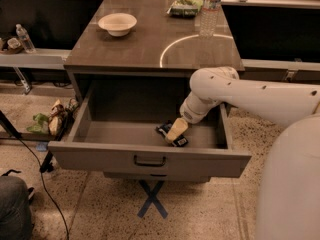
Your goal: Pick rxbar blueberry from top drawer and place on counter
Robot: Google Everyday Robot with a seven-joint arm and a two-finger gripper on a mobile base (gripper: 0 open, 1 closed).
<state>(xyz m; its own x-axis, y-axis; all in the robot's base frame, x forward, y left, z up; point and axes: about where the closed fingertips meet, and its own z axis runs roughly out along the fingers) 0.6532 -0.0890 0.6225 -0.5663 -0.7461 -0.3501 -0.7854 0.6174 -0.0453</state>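
drawer: top drawer (100,156) is open, so that bit's sorted
bar: rxbar blueberry (181,141) lies on the drawer floor, right of middle, near the front
gripper: gripper (176,130) is down in the drawer, right over the bar; honestly can't tell if it's gripping
left to do: lift it out and put it on the counter (150,44)

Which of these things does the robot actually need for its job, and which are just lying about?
Needed: rxbar blueberry; top drawer, open; counter; gripper, down in the drawer at the bar.
Lying about: white bowl; water bottle; green snack bag, all on the counter.
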